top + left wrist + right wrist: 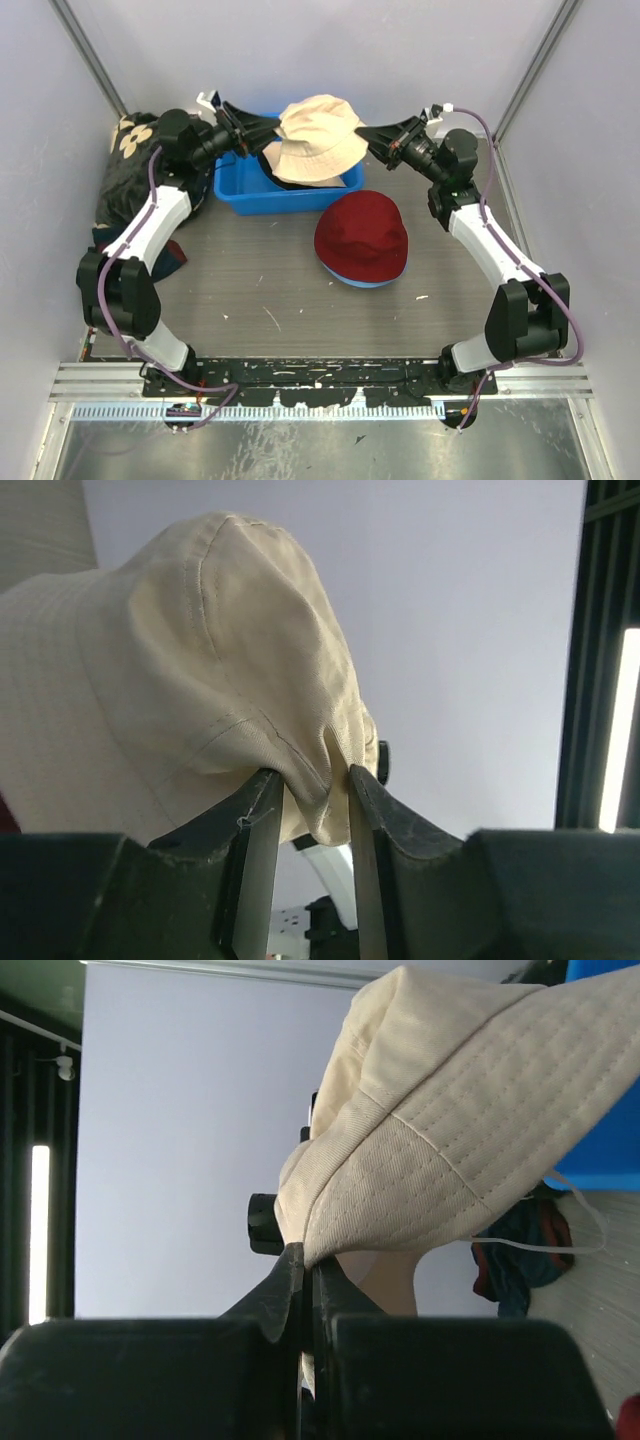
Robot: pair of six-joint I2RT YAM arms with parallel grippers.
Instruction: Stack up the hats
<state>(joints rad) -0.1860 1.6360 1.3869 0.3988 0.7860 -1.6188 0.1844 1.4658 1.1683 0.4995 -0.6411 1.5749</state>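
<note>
1. The blue bin (240, 190) sits at the back of the table (250, 290), and we've got the cream bucket hat (320, 140) hoisted above it.
2. Mid-table, the dark red hat (360, 238) caps the light blue hat (365, 283). We judge that's the stack to aim for.
3. The left gripper (315, 775) pinches a brim fold, jaws narrowly parted. The right gripper (303, 1250) clamps the opposite edge nearly closed, so the hat hangs spread.

The top cam sits high up behind the arm bases and looks down over the whole table (270, 290), pretty far out. Each wrist cam rides right behind its own fingers, left gripper (315, 775) and right gripper (303, 1255), aimed along them, super close. All three catch the same cream hat (320, 140). The right wrist view also clips the blue bin (605, 1110), which the top view shows too.
</note>
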